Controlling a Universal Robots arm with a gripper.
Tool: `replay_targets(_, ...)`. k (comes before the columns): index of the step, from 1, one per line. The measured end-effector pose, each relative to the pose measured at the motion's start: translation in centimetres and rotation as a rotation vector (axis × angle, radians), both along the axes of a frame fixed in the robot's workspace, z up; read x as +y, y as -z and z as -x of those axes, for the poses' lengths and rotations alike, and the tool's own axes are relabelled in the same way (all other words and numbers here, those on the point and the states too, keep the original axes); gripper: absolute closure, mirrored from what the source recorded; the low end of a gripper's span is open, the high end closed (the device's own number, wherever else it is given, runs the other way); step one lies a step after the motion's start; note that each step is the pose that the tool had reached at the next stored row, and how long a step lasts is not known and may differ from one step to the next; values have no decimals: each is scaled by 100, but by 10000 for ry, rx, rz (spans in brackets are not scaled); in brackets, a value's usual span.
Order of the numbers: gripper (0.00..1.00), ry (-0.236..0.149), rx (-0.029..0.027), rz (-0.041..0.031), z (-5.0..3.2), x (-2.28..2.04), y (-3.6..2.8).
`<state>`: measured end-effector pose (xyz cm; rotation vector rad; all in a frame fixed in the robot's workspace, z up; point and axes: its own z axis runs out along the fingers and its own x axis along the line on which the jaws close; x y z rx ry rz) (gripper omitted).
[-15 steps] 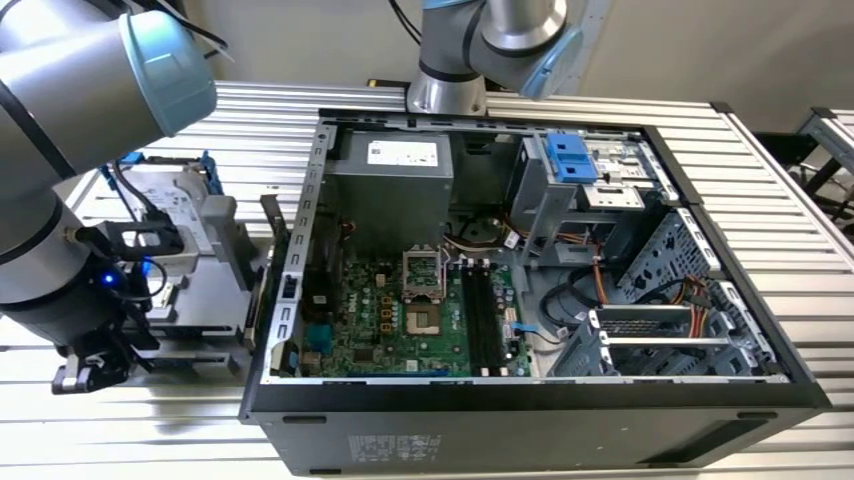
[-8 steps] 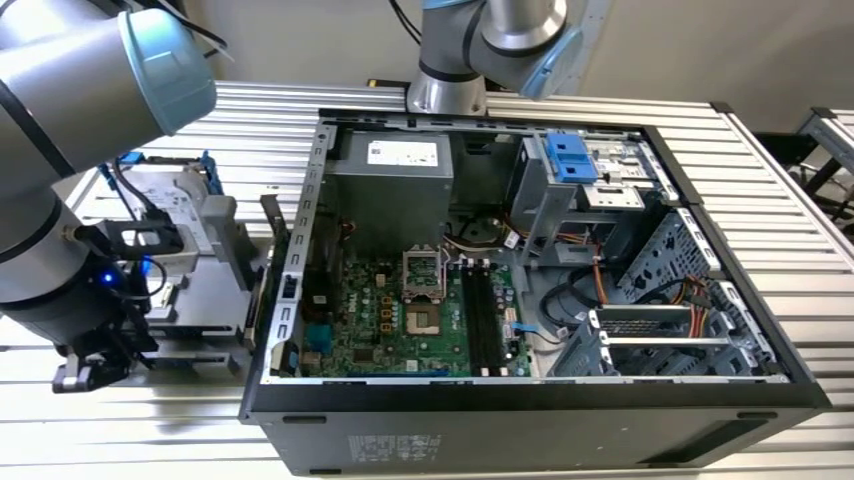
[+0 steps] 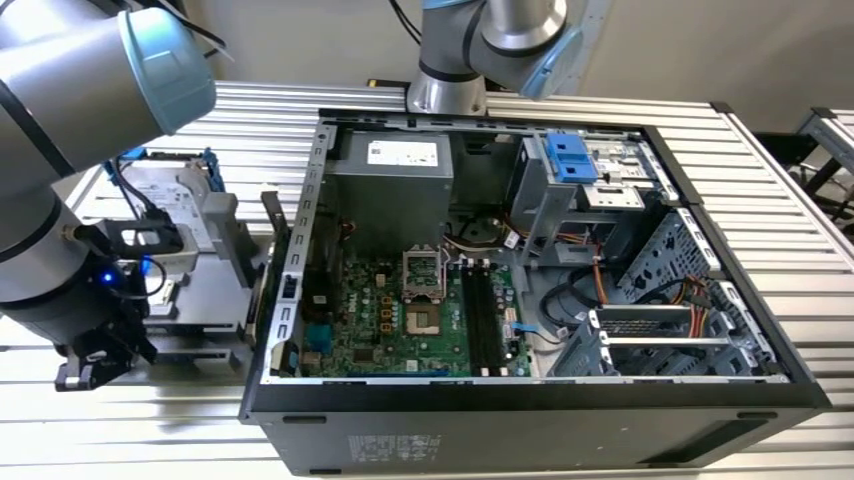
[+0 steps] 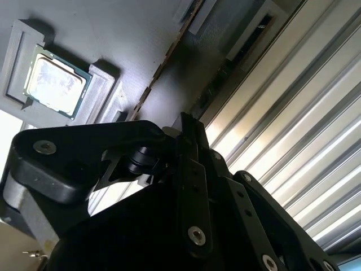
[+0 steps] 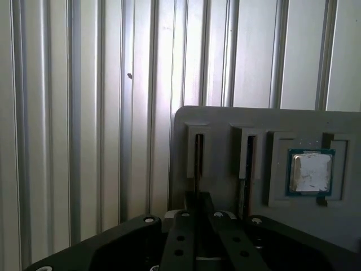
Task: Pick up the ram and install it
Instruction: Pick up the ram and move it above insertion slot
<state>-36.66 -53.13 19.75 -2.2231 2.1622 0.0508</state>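
First wrist view: gripper sits lined up on the ram, which stands edge-on in one narrow slot of the grey holder on the ribbed table; finger state: cannot tell, the linkage hides the tips.

Second wrist view agrees: gripper at the end of the dark slot by the holder's edge.

Exterior view: gripper is low at that view's left, outside the PC case, well apart from the motherboard.

Doing the pick well, my read: centre on the thin edge; take it mid-length; lift straight along the slot with no tilt, or it may bind; stay clear of the neighbouring slot and the CPU.

Counts:
- holder slots: two
- ram: one stick certain; the other slot shows a dark edge too, so probably a second, unsure
- CPU: one, in its pocket
- case: one
- black memory slots on the board: a close-set group, exact number unclear
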Motion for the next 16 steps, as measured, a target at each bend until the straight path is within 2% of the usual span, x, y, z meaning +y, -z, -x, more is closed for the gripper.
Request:
replay_targets(12,100,0,0,1,0,0,-10)
replay_targets(16,100,0,-1,2,0,0,-46)
